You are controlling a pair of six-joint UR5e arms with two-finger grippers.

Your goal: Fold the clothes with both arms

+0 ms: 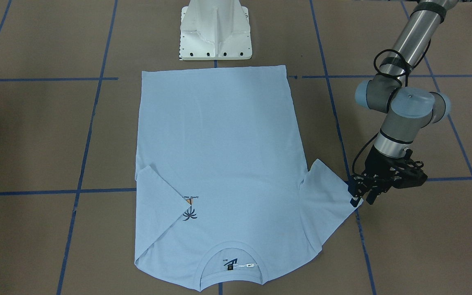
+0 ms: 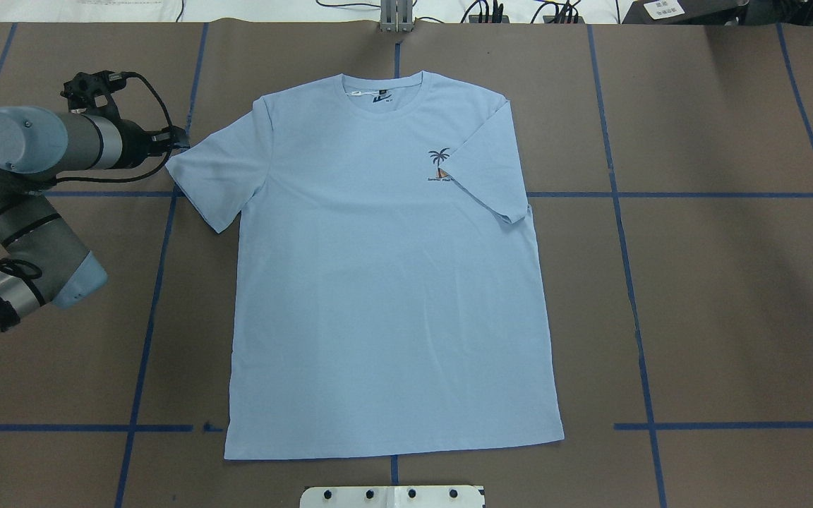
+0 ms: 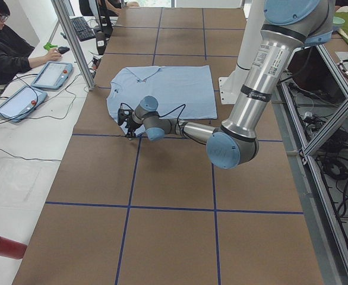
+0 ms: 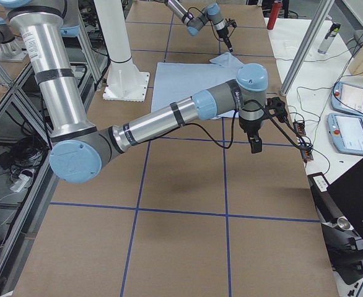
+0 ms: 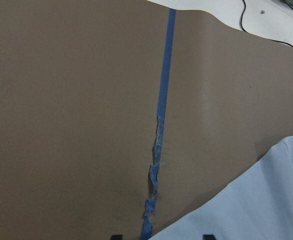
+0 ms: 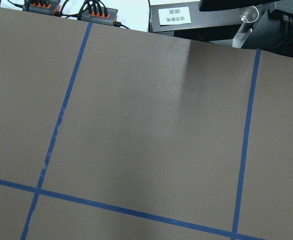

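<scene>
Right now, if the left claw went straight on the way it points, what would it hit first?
Probably the outer corner of the T-shirt's spread sleeve, or the brown table cover beside it. The left claw points down at that spot, open; its height is hard to judge.

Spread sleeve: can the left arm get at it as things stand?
Likely yes. The left gripper is open right at the sleeve tip, the cloth lies flat on the table, and nothing sits between them.
</scene>
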